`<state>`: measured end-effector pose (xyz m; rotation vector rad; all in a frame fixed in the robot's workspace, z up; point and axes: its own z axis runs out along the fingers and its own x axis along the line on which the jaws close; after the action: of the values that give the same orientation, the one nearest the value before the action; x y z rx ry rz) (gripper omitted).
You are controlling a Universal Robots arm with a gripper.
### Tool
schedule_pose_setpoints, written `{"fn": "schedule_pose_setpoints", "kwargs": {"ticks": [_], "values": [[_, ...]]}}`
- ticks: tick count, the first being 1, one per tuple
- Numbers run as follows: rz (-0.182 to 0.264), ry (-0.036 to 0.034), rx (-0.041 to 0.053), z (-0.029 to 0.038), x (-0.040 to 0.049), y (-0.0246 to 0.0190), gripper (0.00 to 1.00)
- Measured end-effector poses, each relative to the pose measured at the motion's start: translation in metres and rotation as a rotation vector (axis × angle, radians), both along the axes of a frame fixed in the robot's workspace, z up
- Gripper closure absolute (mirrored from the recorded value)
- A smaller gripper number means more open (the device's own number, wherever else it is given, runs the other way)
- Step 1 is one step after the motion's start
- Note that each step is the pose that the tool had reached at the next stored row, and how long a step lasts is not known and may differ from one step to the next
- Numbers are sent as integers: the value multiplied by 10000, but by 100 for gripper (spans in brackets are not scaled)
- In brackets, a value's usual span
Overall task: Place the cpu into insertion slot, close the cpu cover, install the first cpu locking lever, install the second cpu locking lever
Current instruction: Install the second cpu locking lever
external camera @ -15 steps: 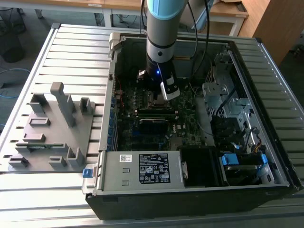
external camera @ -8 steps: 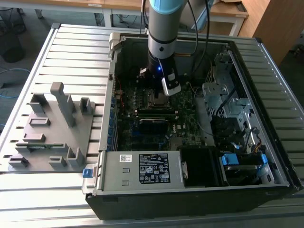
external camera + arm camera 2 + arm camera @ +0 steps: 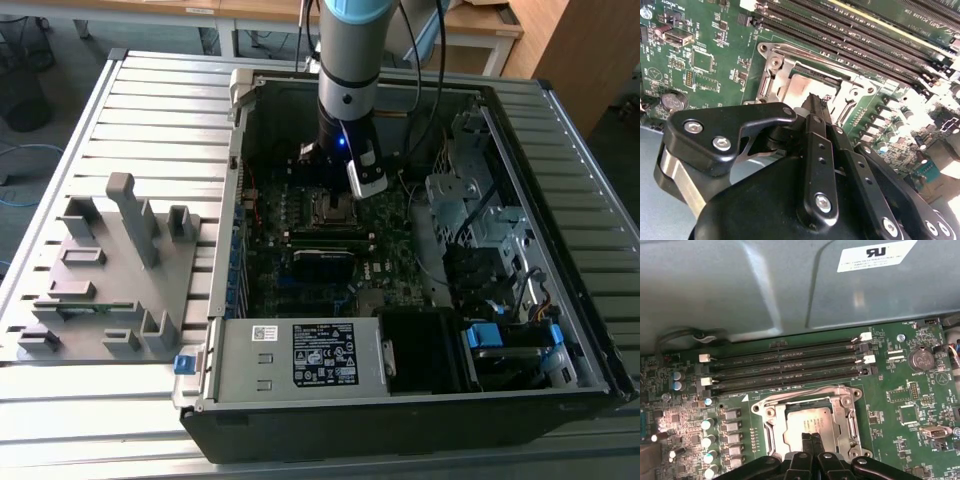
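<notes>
Black gripper (image 3: 810, 440) fingers, pressed together and holding nothing, hang just over the cpu (image 3: 807, 422). That chip lies flat in the insertion slot (image 3: 805, 85), silver top facing up; being square, it has no long axis. It is probably light, stiff and fragile underneath, best gripped by its edges. Around it, the cpu cover (image 3: 847, 415) appears to lie down over the chip's rim.

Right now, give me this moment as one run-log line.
cpu: seated in insertion slot | cpu cover: down over it | gripper: jaws shut, tips at cpu top | holding: nothing
</notes>
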<state>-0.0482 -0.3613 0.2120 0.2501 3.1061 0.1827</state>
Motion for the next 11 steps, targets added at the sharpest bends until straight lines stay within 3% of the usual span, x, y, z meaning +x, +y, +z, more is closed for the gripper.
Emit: {"fn": "schedule_pose_setpoints", "kwargs": {"ticks": [11], "values": [[1, 0, -1, -1, 11, 15, 90]]}}
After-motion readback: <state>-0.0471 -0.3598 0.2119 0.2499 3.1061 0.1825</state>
